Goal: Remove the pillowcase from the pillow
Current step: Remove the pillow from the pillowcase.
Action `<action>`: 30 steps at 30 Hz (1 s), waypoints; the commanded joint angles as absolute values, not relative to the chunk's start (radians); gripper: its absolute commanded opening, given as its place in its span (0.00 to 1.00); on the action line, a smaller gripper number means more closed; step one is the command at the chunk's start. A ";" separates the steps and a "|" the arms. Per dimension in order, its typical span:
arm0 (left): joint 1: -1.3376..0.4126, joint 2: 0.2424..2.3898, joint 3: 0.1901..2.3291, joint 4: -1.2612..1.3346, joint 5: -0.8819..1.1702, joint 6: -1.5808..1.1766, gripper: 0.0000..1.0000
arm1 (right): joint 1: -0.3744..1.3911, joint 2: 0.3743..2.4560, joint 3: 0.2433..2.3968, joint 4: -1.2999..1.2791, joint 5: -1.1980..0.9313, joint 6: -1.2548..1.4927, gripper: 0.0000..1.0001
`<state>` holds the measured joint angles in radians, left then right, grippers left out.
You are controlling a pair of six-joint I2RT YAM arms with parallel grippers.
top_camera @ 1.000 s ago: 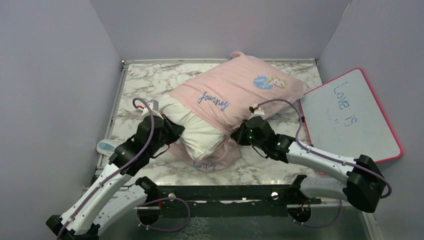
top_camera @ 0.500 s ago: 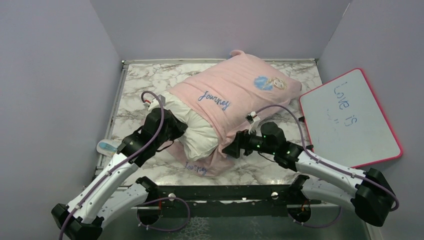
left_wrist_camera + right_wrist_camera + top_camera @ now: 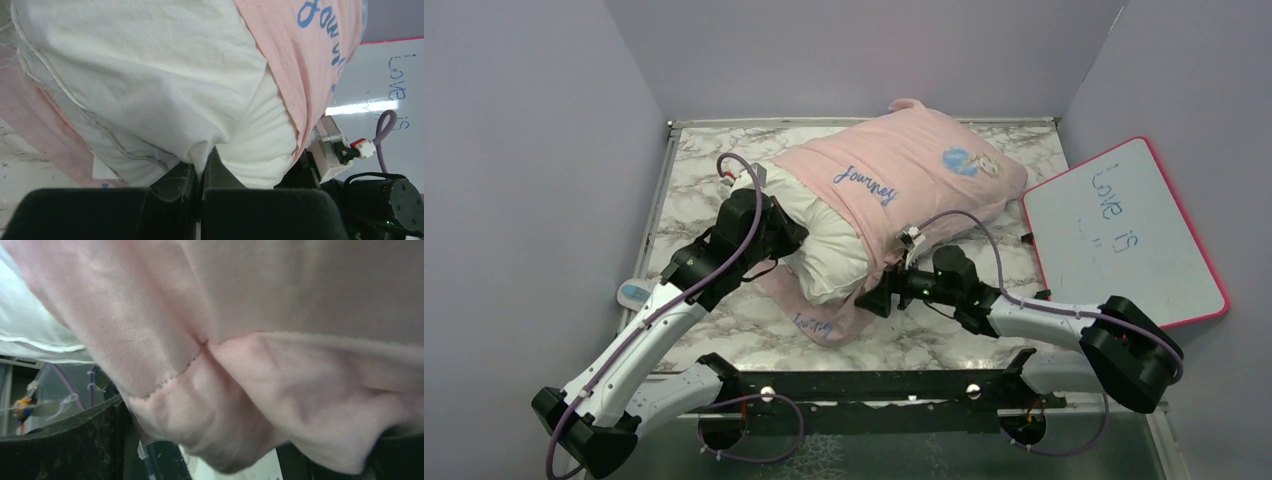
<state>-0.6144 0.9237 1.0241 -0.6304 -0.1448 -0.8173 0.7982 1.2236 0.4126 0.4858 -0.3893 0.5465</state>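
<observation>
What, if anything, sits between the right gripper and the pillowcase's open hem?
Nothing visible does. The right gripper is open right at the near hem of the pillowcase, pink fabric hanging between its fingers. The left gripper pinches the pillow off to the side.

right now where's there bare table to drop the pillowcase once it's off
Barest: the far-left corner of the table, between back wall, left edge and pillow. Also the near strip between the pillowcase hem and the arm bases. Crowded: the middle, where left gripper and right gripper meet the pillow, and the narrow gap to the whiteboard.
</observation>
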 commanded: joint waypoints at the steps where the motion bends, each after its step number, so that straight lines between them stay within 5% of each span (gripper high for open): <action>1: -0.610 0.946 1.113 -0.517 -0.104 -0.790 0.00 | 0.799 1.303 0.400 0.772 -0.439 0.392 0.90; 8: -0.610 0.930 1.083 -0.495 -0.093 -0.832 0.00 | 0.801 1.452 0.466 0.848 -0.448 0.365 0.84; 11: -0.610 0.926 1.075 -0.494 -0.100 -0.845 0.00 | 0.801 1.471 0.428 0.941 -0.253 0.403 0.48; 14: -0.610 0.908 1.077 -0.503 -0.107 -0.846 0.00 | 0.800 1.422 0.396 0.888 -0.022 0.348 0.27; 16: -0.610 0.895 1.085 -0.516 -0.119 -0.826 0.00 | 0.799 1.384 0.402 0.815 0.135 0.272 0.02; 22: -0.609 0.898 1.175 -0.624 -0.213 -0.769 0.00 | 0.779 1.357 0.478 0.552 0.629 0.177 0.01; 30: -0.609 0.868 1.194 -0.654 -0.232 -0.746 0.00 | 0.735 1.231 0.492 0.390 0.410 0.259 0.01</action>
